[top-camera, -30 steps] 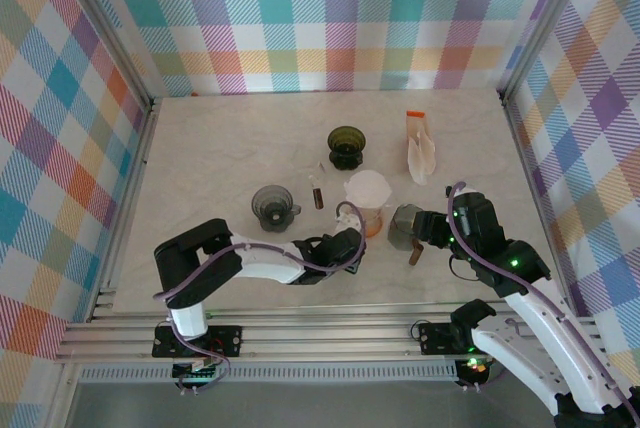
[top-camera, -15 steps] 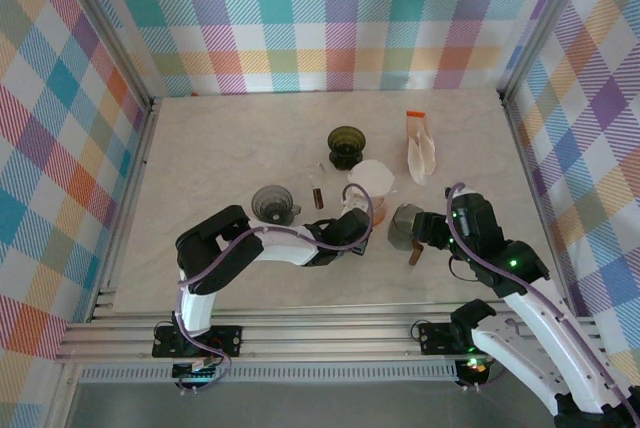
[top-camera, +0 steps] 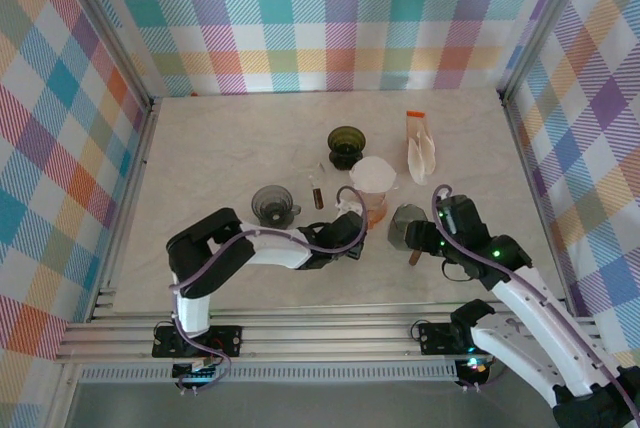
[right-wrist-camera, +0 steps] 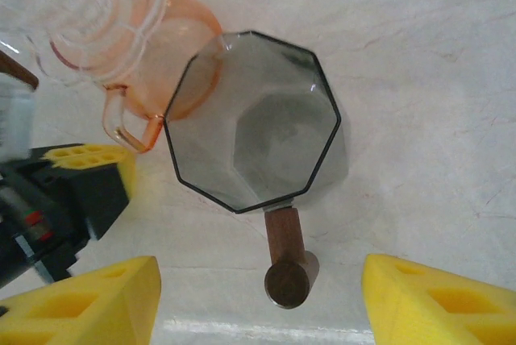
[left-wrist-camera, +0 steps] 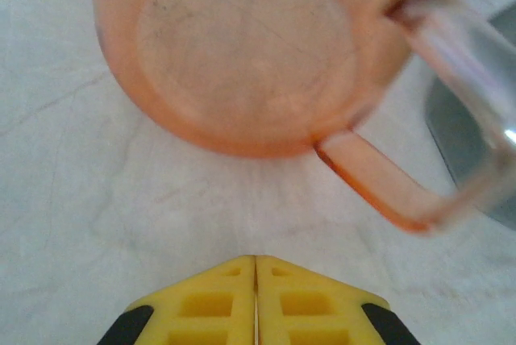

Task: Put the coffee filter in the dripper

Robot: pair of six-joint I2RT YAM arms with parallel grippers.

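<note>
left claw [left-wrist-camera: 256, 280] pressed together, empty, tips just short of the orange cup handle; reads as a nudge/steady pose, not a grab. right claw [right-wrist-camera: 260, 303] spread, straddling the grey cup [right-wrist-camera: 254, 119] beside it, pinching nothing. filter [top-camera: 372, 174] sits in the dripper's mouth, looks seated, so both claws free makes sense; task likely about done.

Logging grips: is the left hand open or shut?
Shut: the left hand has its yellow fingers pressed together, nothing between them, near the orange cup.

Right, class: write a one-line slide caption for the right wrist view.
Open right gripper above a grey octagonal glass cup with wooden handle, beside the orange cup.
</note>
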